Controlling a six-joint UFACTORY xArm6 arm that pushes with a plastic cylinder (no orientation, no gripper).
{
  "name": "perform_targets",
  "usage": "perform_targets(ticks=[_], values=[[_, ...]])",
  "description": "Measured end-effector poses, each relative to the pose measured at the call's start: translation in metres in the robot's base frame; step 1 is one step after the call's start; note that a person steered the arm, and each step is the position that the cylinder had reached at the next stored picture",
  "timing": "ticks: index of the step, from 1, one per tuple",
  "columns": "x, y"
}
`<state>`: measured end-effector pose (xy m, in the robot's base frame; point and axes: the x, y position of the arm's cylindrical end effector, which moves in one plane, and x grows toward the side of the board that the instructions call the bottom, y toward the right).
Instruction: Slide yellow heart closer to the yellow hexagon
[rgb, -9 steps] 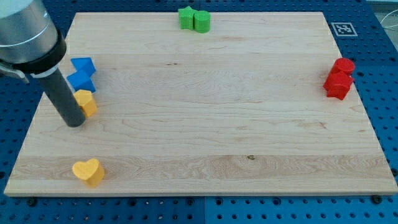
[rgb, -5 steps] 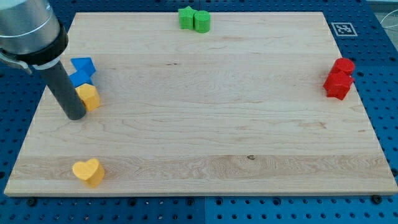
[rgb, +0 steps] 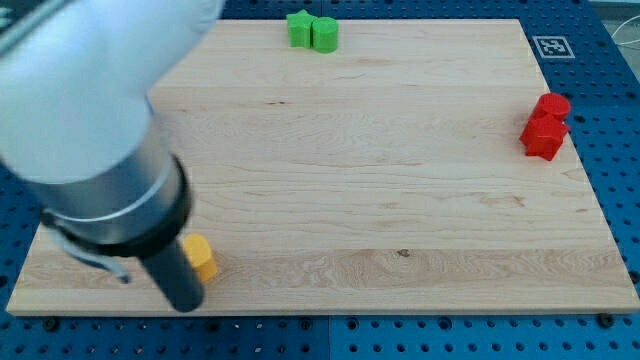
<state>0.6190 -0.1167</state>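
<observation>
One yellow block (rgb: 202, 257) shows near the board's bottom left, partly hidden by the rod; its shape cannot be made out. My tip (rgb: 185, 304) rests just below and left of it, close to the board's bottom edge, touching or nearly touching it. The arm's bulky grey body (rgb: 90, 120) covers the board's left side. Neither a second yellow block nor the blue blocks show.
Two green blocks (rgb: 312, 31) sit together at the view's top edge. Two red blocks (rgb: 545, 126) sit together at the view's right edge. A tag marker (rgb: 551, 45) lies at the top right corner. Blue pegboard surrounds the wooden board (rgb: 400, 200).
The arm has swung from the upper left down to the bottom left and now looms large. It hides the blue blocks and the yellow hexagon's spot. A yellow block now shows right of where the heart lay.
</observation>
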Motion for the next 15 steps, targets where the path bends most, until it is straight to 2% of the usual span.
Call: perform_targets(ticks=[1,2,3,4,5,7,8,9,10,13,15], values=[[-0.001,0.015],[-0.001,-0.023],[-0.011,-0.034],[-0.033,-0.007],[-0.064,-0.005],[-0.075,0.064],[-0.066,0.085],[-0.085,0.132],[-0.109,0.140],[-0.083,0.062],[-0.090,0.049]])
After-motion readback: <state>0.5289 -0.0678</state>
